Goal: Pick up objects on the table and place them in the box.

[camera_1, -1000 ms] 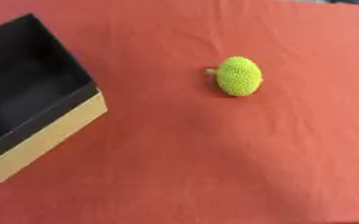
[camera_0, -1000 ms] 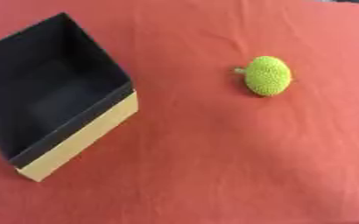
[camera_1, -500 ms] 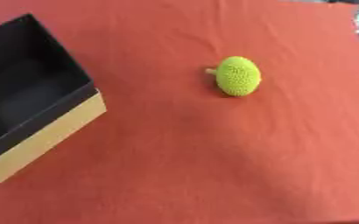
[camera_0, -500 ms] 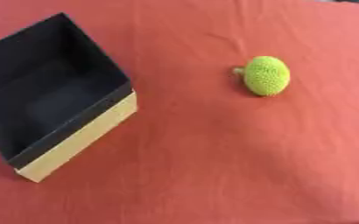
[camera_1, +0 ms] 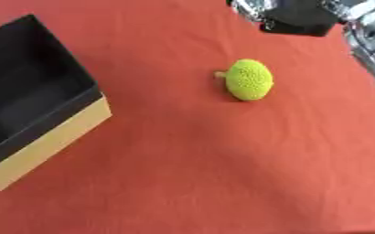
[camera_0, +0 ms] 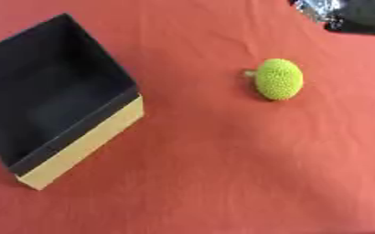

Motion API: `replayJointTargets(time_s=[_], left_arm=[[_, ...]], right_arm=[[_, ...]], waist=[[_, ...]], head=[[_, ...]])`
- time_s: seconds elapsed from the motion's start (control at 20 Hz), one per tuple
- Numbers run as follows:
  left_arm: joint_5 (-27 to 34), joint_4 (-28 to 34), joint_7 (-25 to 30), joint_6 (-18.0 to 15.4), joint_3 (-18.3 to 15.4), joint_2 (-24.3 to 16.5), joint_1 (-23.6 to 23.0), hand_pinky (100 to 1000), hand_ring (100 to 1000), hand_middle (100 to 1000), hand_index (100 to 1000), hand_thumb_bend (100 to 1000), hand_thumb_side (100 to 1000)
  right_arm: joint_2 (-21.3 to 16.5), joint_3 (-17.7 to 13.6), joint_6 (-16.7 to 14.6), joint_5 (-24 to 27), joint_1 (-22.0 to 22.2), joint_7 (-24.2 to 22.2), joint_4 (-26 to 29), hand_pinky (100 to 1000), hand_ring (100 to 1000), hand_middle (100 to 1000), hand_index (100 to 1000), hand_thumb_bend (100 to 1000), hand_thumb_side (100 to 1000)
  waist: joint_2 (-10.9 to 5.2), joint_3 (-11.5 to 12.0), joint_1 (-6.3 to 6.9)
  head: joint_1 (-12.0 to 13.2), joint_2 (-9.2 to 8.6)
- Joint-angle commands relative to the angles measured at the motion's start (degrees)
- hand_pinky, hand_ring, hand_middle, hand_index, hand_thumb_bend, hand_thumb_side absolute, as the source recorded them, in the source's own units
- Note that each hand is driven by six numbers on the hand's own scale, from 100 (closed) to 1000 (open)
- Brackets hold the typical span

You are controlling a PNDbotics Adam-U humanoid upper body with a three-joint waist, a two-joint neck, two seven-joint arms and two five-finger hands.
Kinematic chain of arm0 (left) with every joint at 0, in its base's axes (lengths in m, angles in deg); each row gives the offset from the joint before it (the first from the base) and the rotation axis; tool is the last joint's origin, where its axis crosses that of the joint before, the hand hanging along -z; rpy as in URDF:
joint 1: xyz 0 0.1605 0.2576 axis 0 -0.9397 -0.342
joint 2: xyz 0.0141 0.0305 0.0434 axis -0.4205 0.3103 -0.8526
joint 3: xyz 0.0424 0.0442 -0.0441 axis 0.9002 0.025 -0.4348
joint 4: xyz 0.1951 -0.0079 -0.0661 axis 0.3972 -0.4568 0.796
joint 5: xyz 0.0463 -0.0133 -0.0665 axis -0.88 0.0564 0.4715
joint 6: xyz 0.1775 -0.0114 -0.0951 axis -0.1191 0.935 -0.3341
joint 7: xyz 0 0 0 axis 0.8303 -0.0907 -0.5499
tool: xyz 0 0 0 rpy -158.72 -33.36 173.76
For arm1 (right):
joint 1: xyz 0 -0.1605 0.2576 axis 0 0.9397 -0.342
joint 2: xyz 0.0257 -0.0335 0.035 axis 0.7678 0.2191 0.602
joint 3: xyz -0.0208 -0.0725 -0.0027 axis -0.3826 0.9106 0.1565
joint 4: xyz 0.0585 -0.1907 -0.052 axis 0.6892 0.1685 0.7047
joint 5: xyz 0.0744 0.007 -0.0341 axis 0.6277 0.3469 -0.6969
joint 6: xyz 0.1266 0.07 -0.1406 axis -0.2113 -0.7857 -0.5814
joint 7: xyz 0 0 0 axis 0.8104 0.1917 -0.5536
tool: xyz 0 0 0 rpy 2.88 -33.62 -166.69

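Right eye extra: this view catches way more of the right hand (camera_1: 302, 16) at the top edge, a black blocky part with silver bits on both sides, plus a silver arm section (camera_1: 371, 41) running down the right edge.
Left eye extra: it only gets a small slice of that same hand in the top right corner, but it shows the box (camera_0: 83, 137) more fully, including its near corner.
Right hand state: honestly can't tell how far open it is, the fingers don't show clearly in either view. It holds nothing that I can see and touches neither the fruit nor the box.
Right hand position: up beyond the fruit, well apart from it, over the far part of the red cloth (camera_1: 222, 173).
Left hand: shows in neither view.
Fruit: a bumpy yellow-green fruit (camera_1: 249, 79) with a short stub of stem on its left side, lying on the cloth right of centre, on its own.
Box: open-topped, black inside, tan outer wall facing the camera, set at an angle on the left side. Looks dark inside, can't make out anything in it.
Fruit vs box: well apart, bare cloth between them.
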Motion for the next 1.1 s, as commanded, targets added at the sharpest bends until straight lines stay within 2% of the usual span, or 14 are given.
replayJointTargets(time_s=[0.05,0.2,0.25,0.4,0.7,0.75,0.95,1.05,1.1], left_arm=[[0.2,0.8,0.3,-0.1,-0.5,-1.1,0.4,754,663,664,793,293,533],[0.3,0.8,0.4,-0.1,-0.4,-1.2,0.5,754,663,664,793,293,533],[0.3,0.8,0.4,-0.1,-0.4,-1.2,0.5,754,663,664,793,292,533],[0.3,0.8,0.5,-0.1,-0.3,-1.2,0.5,754,663,664,793,291,534],[0.3,0.8,0.5,-0.1,-0.4,-1.2,0.4,754,663,664,793,291,534],[0.3,0.8,0.5,-0.1,-0.4,-1.2,0.4,754,663,664,793,291,534],[0.3,0.8,0.5,-0.1,-0.4,-1.2,0.4,754,663,664,793,291,534],[0.3,0.8,0.5,-0.1,-0.4,-1.2,0.4,754,663,664,793,290,535],[0.3,0.8,0.5,-0.1,-0.4,-1.2,0.4,754,663,664,793,290,535]], right_arm=[[-2.8,0.7,-0.4,-0.9,-0.9,-2.9,0.9,831,849,832,905,100,864],[-3.1,1.5,-0.5,-1.6,-1.3,-4.7,0.9,832,852,837,910,107,839],[-3.2,1.7,-0.4,-1.8,-1.3,-5.3,0.9,832,855,838,920,153,779],[-3.2,2.2,-0.1,-1.3,-0.9,-7.4,0.9,833,860,821,915,188,681],[-3.6,2.1,3.0,2.5,0.3,-10.6,0.9,847,883,823,898,288,315],[-3.7,2.0,3.6,2.8,0.5,-10.8,0.9,850,886,825,897,304,278],[-4.0,1.9,6.3,2.7,1.4,-11.1,0.9,863,899,836,905,321,201],[-4.3,2.0,8.1,1.7,2.1,-11.1,0.9,875,910,846,914,308,202],[-4.4,2.0,9.0,1.0,2.4,-11.0,0.9,879,915,853,921,280,238]], waist=[[-1.26,0.1,0.31],[-1.25,0.2,0.36],[-1.23,0.2,0.37],[-1.17,0.3,0.39],[-1.14,0.2,0.46],[-1.12,0.2,0.47],[-1.09,0.0,0.48],[-1.05,0.0,0.47],[-1.03,0.0,0.47]], head=[[-0.3,-0.60],[-0.4,-0.55],[-0.4,-0.55],[-0.4,-0.54],[-0.4,-0.60],[-0.4,-0.60],[-0.3,-0.59],[-0.3,-0.59],[-0.3,-0.57]])
